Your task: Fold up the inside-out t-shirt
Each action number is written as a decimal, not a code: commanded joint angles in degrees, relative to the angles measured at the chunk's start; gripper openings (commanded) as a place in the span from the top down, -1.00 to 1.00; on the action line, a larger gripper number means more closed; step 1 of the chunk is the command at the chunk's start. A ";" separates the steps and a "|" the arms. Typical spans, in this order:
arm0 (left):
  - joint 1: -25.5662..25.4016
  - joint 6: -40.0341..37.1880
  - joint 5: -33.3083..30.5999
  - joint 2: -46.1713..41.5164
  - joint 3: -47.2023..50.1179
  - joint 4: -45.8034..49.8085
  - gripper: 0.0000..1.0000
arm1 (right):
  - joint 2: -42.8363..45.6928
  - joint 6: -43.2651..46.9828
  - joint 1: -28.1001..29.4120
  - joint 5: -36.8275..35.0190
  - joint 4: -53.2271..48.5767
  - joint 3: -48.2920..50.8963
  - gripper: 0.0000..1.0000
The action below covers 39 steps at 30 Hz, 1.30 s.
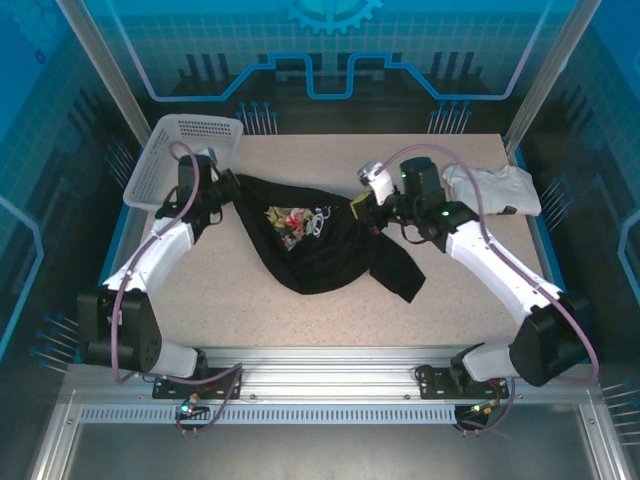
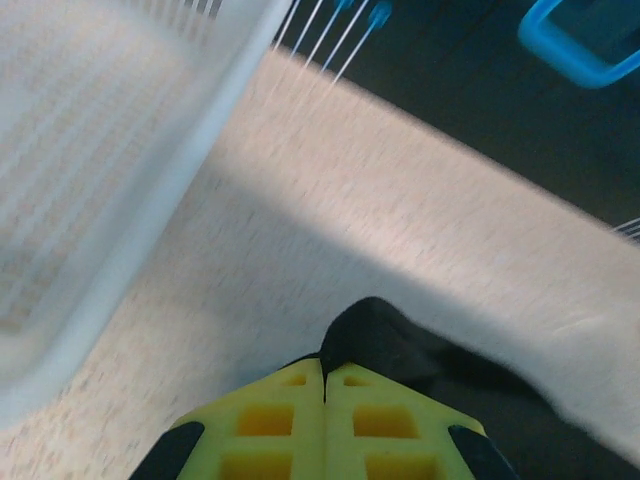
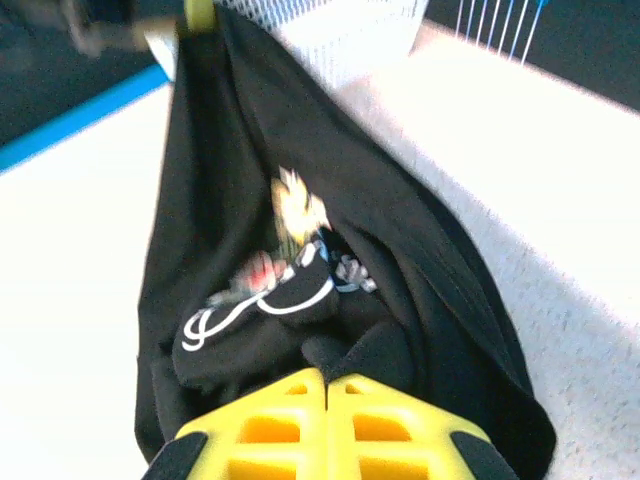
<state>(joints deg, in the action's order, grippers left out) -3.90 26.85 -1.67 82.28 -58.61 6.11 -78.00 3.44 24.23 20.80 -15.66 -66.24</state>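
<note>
I have both sets of jaws pinched flat together on cloth. The left gripper [image 1: 230, 188] holds a small tuck at the far-left corner of the black short-sleeved soft cloth t-shirt [image 1: 318, 250], and the right gripper [image 1: 363, 204] holds a thicker bunch at its far-right corner. The left hold worries me most. In the left wrist view only a narrow tongue of black fabric pokes past the closed yellow fingertips, so a hard outward pull could tug it free and drop that corner. On the right the fabric is wadded at the fingertips, and I cannot tell how many layers are caught; if it is more than one, spreading the shirt would lock in a twist. The white slatted plastic laundry basket [image 1: 186, 142] sits just beside the left gripper, so a swing to the left could knock it. The small white folded garment [image 1: 494, 187] lies close to the right arm and could be dragged along. The shirt itself is at the middle of the speckled beige table [image 1: 250, 320], slung between the two grippers like a pouch. Its belly sags toward the near side and a loose flap trails to the near right. It is crumpled rather than flat, and a red, yellow and white print with looping white lines shows in the hollow.
</note>
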 commanded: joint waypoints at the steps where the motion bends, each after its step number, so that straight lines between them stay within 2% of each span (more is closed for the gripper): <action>1: -2.33 -1.52 -0.80 1.75 2.56 -0.86 0.75 | -0.97 -1.40 -0.41 5.72 2.84 -0.48 1.00; 4: -5.51 -2.33 -0.29 0.08 4.47 -0.85 0.08 | -2.06 -1.69 -0.42 5.52 3.09 -0.21 1.00; 6: -9.17 -3.42 0.97 -2.63 6.01 -1.61 -0.18 | -2.57 -1.57 -0.42 4.92 2.62 -0.21 1.00; 8: -13.26 -4.10 5.37 -4.33 6.89 -3.26 -0.38 | -2.97 -1.35 -0.45 4.57 2.41 -0.05 1.00; 9: -15.09 -3.85 9.30 -4.50 7.06 -4.31 -0.45 | -3.19 -1.37 -0.41 4.35 2.19 -0.11 1.00; 12: -18.31 -1.06 20.07 -2.43 6.67 -6.91 -0.50 | -3.39 -1.20 -0.42 3.64 1.86 -0.03 1.00; 16: -21.63 -0.07 25.69 1.68 5.25 -8.97 -0.50 | -3.08 -1.24 -0.41 2.61 1.48 -0.20 1.00; 20: -23.62 0.10 29.55 8.02 2.06 -9.95 -0.25 | -3.08 -3.24 -0.49 -0.59 1.22 -2.54 1.00; 22: -23.68 1.69 30.63 10.50 1.40 -12.20 0.09 | -3.27 -4.88 -0.76 -1.31 0.83 -4.62 1.00; 24: -23.23 2.46 28.43 12.76 -0.70 -11.02 0.59 | -2.90 -6.43 -0.85 -0.54 1.86 -6.93 1.00; 26: -21.41 3.92 26.44 14.14 -2.90 -9.97 0.97 | -2.69 -7.09 -1.02 1.68 2.22 -11.18 1.00; 30: -12.98 12.52 25.22 12.71 -0.71 -18.15 1.00 | -1.25 -8.39 -2.23 6.39 0.78 -24.82 1.00; 32: -9.14 15.79 23.33 10.68 1.75 -21.14 1.00 | 0.94 -8.84 -2.52 6.16 1.44 -26.82 1.00; 34: -7.55 16.02 19.30 8.29 3.95 -21.00 1.00 | 3.16 -9.06 -2.87 5.15 2.47 -24.54 1.00; 37: -7.52 14.71 15.07 6.68 7.58 -20.98 1.00 | 5.53 -9.94 -3.73 4.65 5.12 -15.65 1.00; 39: -7.52 14.55 14.49 7.45 9.96 -21.67 0.83 | 6.02 -10.77 -4.27 4.36 6.52 -9.26 1.00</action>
<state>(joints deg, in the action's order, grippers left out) -11.27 40.45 18.17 88.73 -52.53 -15.88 -71.53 -5.23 21.52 24.67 -13.10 -81.87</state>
